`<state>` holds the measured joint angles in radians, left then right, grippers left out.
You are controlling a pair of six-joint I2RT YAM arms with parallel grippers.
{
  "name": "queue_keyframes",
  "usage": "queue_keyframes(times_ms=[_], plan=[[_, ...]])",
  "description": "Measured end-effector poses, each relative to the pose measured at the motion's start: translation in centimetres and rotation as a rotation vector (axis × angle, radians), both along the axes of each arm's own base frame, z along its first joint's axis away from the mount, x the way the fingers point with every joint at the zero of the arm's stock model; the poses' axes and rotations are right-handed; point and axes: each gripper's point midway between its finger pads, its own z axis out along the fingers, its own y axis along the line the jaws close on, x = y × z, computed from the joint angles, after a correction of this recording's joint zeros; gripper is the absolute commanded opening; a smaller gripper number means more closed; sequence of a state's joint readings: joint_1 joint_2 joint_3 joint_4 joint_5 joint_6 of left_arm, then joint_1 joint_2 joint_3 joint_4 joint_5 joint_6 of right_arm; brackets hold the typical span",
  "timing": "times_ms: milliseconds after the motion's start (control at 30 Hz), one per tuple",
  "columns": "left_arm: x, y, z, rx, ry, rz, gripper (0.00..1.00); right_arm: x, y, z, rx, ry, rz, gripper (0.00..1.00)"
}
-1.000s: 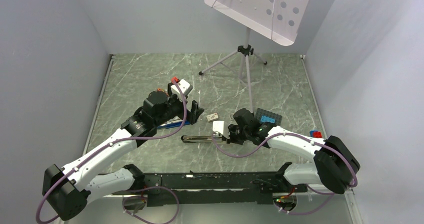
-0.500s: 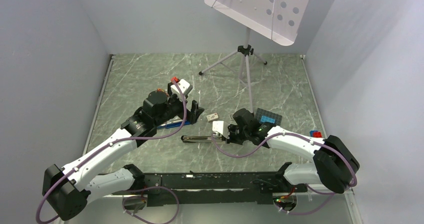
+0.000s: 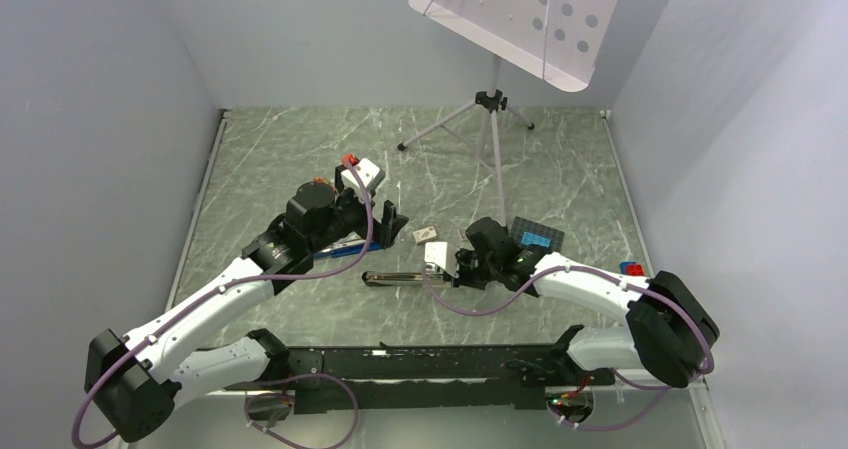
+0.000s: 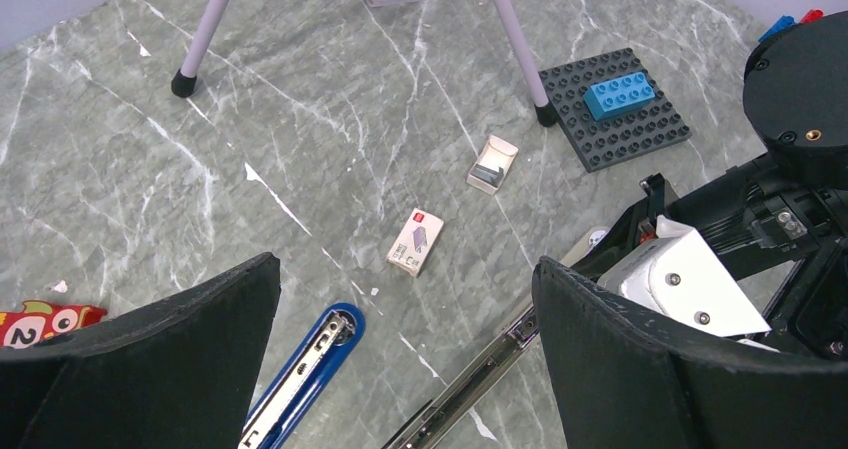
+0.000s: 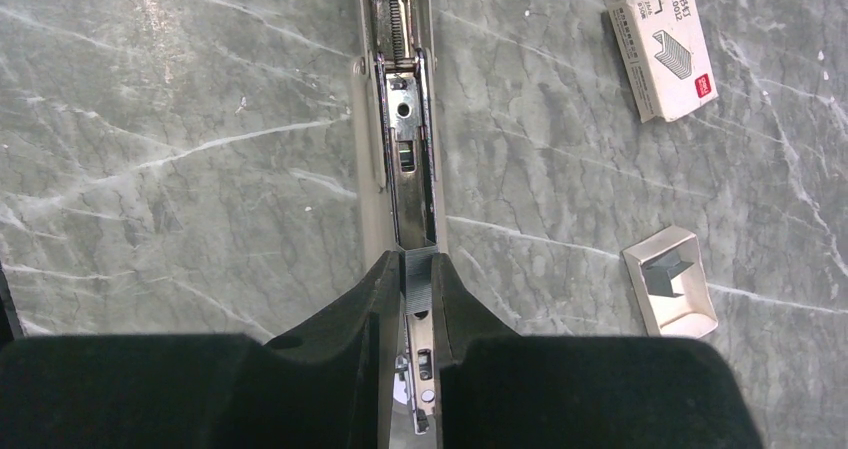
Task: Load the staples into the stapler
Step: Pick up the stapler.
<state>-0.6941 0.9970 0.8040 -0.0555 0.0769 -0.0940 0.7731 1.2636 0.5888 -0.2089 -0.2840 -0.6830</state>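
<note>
The staples (image 5: 419, 281), a small grey block, are pinched between my right gripper's (image 5: 417, 261) tips, directly over the front part of the open channel of the silver stapler (image 5: 404, 119). That stapler lies flat and opened out on the marble table (image 3: 395, 278), with my right gripper (image 3: 449, 274) at its right end. My left gripper (image 4: 400, 369) hovers above the table with its jaws wide apart and nothing between them. Below it lie a blue stapler (image 4: 300, 374) and the silver stapler's left end (image 4: 480, 379). From above, the left gripper (image 3: 392, 227) is up and left of the silver stapler.
A staple box (image 5: 663, 47) and a small open tray (image 5: 672, 281) holding more staples lie behind the stapler. A dark brick baseplate (image 3: 535, 237) with a blue brick sits behind the right arm. A tripod (image 3: 490, 119) stands at the back; loose bricks (image 3: 630, 267) lie far right.
</note>
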Motion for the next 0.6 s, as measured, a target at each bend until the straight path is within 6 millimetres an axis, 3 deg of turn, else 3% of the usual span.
queue_keyframes(times_ms=[600], plan=[[0.08, -0.01, 0.16, -0.005, -0.005, 0.001, 0.99, 0.21, -0.05, 0.39, -0.002, -0.024, -0.007, 0.12]])
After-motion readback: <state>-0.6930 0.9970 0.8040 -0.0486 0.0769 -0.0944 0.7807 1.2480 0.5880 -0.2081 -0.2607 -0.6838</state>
